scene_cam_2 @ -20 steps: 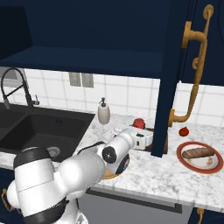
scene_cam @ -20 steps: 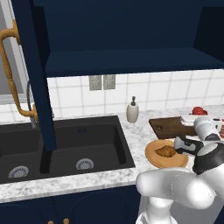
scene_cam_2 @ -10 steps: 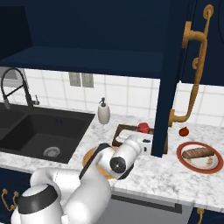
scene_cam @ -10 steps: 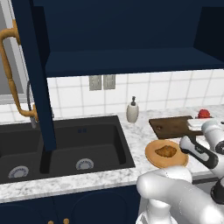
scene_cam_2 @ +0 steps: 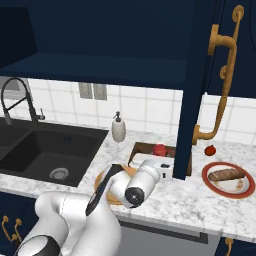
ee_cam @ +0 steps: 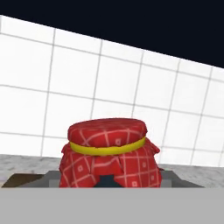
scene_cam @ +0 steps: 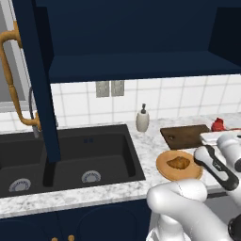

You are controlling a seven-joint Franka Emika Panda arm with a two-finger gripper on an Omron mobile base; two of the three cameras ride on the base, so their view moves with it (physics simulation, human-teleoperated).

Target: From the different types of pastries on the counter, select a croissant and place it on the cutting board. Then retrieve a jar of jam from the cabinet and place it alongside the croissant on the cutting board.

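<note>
The croissant (scene_cam: 178,163) lies on a round tan wooden plate (scene_cam: 164,172) to the right of the sink. Behind it the dark cutting board (scene_cam: 184,136) lies on the marble counter (scene_cam: 117,190). My gripper (scene_cam_2: 160,157) is shut on the jar of jam (scene_cam_2: 159,149) just over the board's right end (scene_cam_2: 142,150). From the hand camera the jar (ee_cam: 107,155) looks close, with a red checked cloth top and a yellow band; my fingertips are hidden. The navy cabinet door (scene_cam_2: 193,85) stands open beside it.
A red plate (scene_cam_2: 244,190) with the log-shaped roll (scene_cam_2: 226,174) sits at the right, a small red round object (scene_cam_2: 210,150) behind it. A soap dispenser (scene_cam: 142,120) stands by the black sink (scene_cam: 70,160). My elbow hangs over the counter's front edge.
My arm has folded, with the elbow swinging down and out. The hand and the jar have sunk a little toward the board's right end.
</note>
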